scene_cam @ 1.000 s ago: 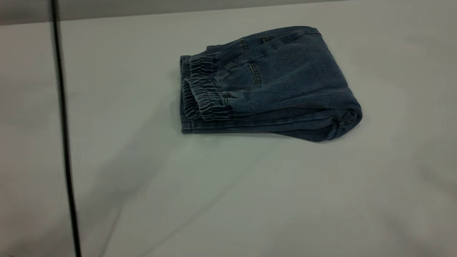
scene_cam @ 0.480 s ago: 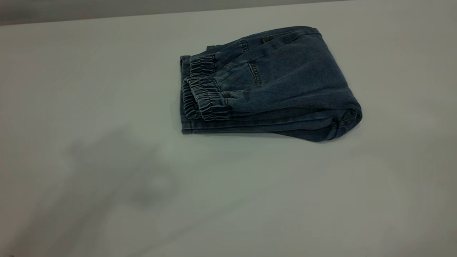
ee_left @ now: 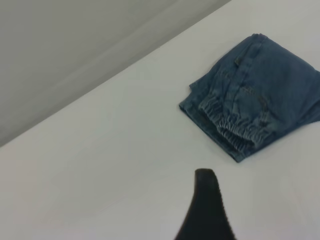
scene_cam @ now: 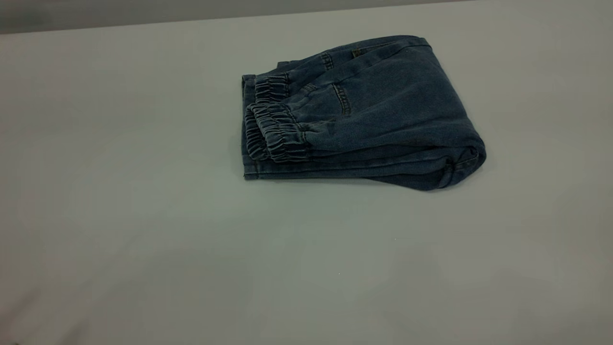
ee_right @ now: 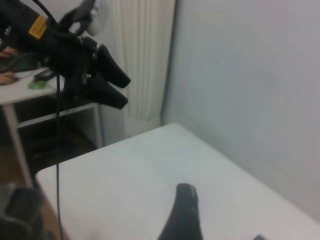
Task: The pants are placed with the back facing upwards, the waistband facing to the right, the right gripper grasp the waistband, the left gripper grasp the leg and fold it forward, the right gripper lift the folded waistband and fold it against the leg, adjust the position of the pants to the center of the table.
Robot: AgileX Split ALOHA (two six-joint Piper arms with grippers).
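Well apart — folded pants [scene_cam: 357, 115] on table [scene_cam: 143, 215], left end effector [ee_left: 206, 207] raised.

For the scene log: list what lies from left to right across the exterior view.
Bare white table → elastic waistband at the left end of the folded denim pants → back pocket stitching → rounded fold edge → bare table again.

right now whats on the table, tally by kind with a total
folded denim pants: 1
gripper fingertips in the wrist views: 2 (left gripper, right gripper)
total on the table: 1
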